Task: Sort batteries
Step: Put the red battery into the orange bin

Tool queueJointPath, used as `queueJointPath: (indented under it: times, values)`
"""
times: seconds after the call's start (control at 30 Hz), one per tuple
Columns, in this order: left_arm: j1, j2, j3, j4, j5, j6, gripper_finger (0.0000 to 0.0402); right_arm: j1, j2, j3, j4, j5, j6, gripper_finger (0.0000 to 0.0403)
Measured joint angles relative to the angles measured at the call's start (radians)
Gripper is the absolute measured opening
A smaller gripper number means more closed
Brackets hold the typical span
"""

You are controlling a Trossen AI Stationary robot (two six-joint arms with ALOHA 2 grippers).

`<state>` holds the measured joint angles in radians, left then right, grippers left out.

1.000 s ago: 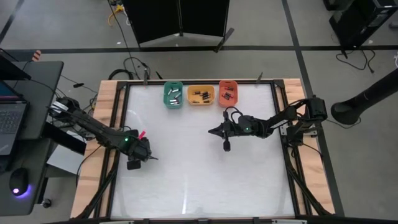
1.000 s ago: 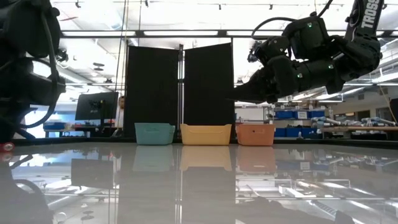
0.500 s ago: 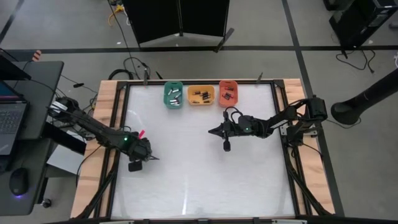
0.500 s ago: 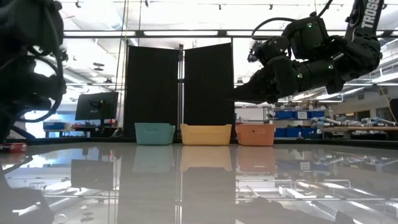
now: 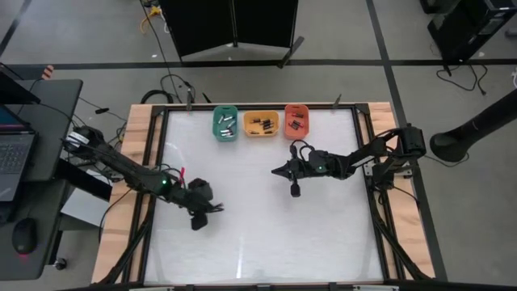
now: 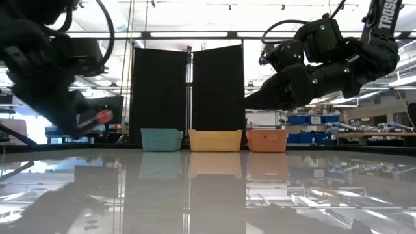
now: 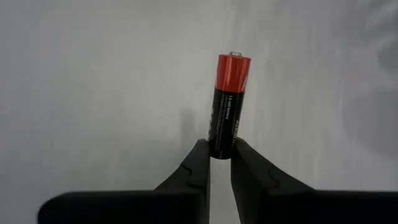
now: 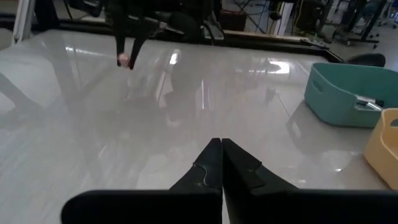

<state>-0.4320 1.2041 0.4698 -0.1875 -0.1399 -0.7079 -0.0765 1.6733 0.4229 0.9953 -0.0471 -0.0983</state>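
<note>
Left wrist view, left gripper (image 7: 220, 151) pinching battery (image 7: 228, 102) at black end, long axis w/ fingers, red end outward, right gripper (image 8: 221, 149) pressed together.

The battery's (image 7: 227, 106) lower end is hidden between the fingers (image 7: 198, 163).

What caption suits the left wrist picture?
Left gripper pinches a red-topped battery above the table.

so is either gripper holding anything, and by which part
The left gripper pinches a red-and-black battery by its black end; the red end sticks out past the fingertips. The right gripper is shut on nothing, hovering above the table.
</note>
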Motion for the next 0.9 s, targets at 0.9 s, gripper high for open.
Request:
queueJointPath:
  times: [0.9]
  values:
    - [0.408, 0.208, -0.111, 1.152, 0.029, 0.634, 0.0044, 0.063, -0.026, 0.195, 0.09, -0.08, 0.176, 0.0033]
